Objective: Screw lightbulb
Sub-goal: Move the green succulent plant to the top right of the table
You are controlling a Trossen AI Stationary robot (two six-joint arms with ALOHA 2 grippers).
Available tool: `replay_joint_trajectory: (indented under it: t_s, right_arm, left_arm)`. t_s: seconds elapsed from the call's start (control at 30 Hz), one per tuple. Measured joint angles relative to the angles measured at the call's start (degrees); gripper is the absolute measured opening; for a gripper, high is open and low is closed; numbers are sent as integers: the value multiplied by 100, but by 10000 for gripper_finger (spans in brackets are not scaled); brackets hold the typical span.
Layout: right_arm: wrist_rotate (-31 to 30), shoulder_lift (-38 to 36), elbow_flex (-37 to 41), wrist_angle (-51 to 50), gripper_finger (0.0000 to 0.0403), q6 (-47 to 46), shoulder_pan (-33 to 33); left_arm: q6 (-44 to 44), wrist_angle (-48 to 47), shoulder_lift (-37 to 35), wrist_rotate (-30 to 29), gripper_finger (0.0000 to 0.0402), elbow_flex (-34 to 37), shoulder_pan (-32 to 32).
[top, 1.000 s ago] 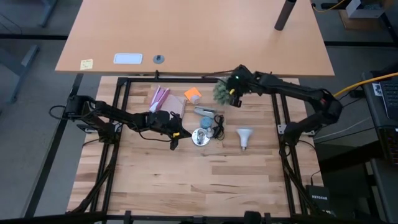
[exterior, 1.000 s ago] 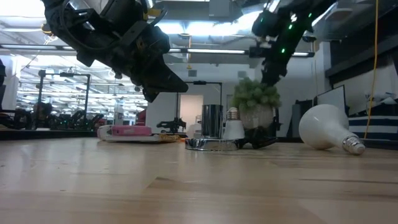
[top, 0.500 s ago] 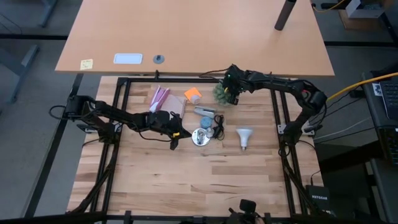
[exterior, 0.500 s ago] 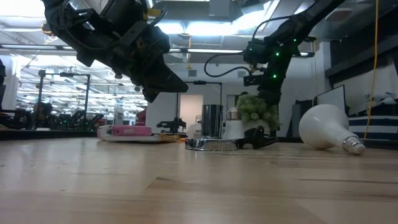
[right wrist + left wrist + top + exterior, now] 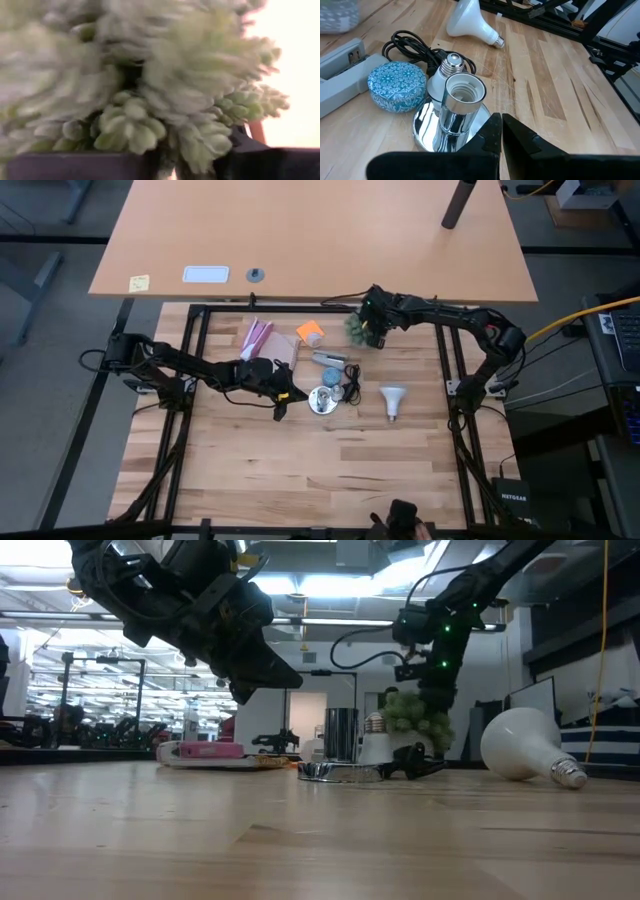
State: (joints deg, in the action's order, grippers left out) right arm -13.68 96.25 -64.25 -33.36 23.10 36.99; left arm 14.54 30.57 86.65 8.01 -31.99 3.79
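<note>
The white lightbulb lies on its side on the wooden table, untouched, with its screw end toward the near edge. The shiny socket stands upright on its round base, with a smaller bulb standing beside it. My left gripper hovers shut just left of the socket. My right gripper is open at the far side, right over the green spiky plant, with its fingers among the foliage. My right gripper comes at the plant from above, slanting down. Sprigs at the plant's top stand between the two parted fingers. I cannot tell whether the fingers touch them. The plant sits low, and the cord in front hides its base.
A blue patterned round tin, a grey stapler and the socket's black cord crowd the socket's far side. An orange object and pink packets lie at the far left. The near half of the table is bare wood.
My right gripper has gone down and a little toward the table's far left, tipping more steeply downward. The plant below it has sunk, so only a strip of its pale pot still shows above the cord in the low view.
</note>
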Motion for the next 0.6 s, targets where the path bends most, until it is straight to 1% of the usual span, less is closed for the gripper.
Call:
replay_joint_trajectory:
  t_s: [0.13, 0.27, 0.4, 0.6]
  right_arm:
    - [-369, -22, 10, -70, 189, -54, 0]
    - [-434, -141, 16, -227, 225, -56, -32]
    - [-357, -328, 20, -381, 238, -55, -146]
    - [-343, -663, 20, -437, 235, -34, -457]
  left_arm:
    - [-2, 0, 0, 0, 5, 0, -2]
    - [-2, -1, 0, -92, 5, 0, -1]
    - [-12, 0, 0, -332, 5, 0, 0]
    - [-121, 0, 0, -466, 5, 0, 0]
